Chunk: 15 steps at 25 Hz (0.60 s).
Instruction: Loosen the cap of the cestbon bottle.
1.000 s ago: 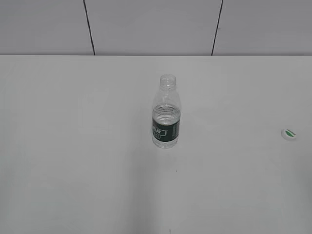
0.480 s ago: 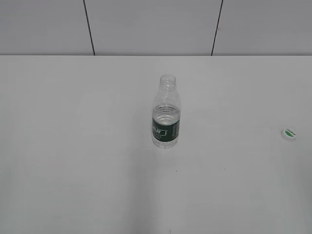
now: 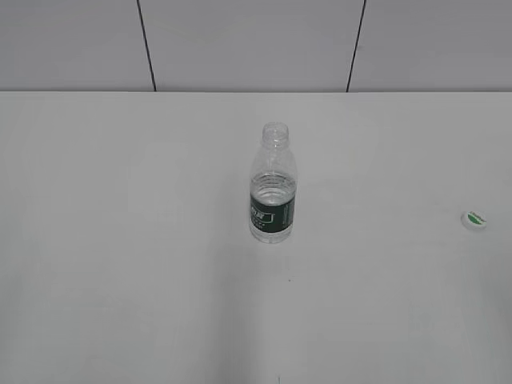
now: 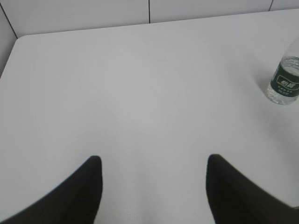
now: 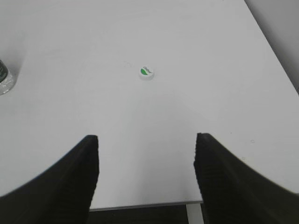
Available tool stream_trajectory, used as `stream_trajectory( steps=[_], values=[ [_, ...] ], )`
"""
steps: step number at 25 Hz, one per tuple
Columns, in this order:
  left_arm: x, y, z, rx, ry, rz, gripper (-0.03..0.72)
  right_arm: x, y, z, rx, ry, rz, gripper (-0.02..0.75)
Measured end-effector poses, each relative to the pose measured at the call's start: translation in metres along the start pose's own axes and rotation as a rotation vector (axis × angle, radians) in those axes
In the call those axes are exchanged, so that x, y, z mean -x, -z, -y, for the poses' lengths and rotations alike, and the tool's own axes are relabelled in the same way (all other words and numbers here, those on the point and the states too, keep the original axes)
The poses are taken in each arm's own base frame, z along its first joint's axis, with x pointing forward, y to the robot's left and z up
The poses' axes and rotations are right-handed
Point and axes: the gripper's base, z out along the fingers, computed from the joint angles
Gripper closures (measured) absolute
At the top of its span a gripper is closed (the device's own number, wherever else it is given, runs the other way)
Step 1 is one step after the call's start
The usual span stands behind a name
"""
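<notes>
The cestbon bottle [image 3: 273, 192] stands upright at the middle of the white table with its neck bare. It also shows at the right edge of the left wrist view [image 4: 284, 84] and at the left edge of the right wrist view [image 5: 5, 79]. The cap [image 3: 474, 219] lies on the table far to the right, leaf mark up, and shows in the right wrist view [image 5: 147, 72]. My left gripper [image 4: 153, 161] is open and empty, well short of the bottle. My right gripper [image 5: 145, 140] is open and empty near the table's front edge, back from the cap. Neither gripper shows in the exterior view.
The white table [image 3: 120, 264] ends at a grey panelled wall [image 3: 240, 44] behind. Its right edge and front edge show in the right wrist view [image 5: 275, 56].
</notes>
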Motion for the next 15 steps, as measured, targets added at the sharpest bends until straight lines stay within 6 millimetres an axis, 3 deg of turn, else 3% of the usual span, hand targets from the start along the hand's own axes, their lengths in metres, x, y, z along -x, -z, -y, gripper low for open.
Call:
stream_trajectory(
  steps=[15],
  values=[
    [0.0000, 0.0000, 0.0000, 0.000, 0.000, 0.000, 0.262, 0.0002, 0.0000, -0.0020, 0.022, -0.019, 0.002, 0.239]
  ],
)
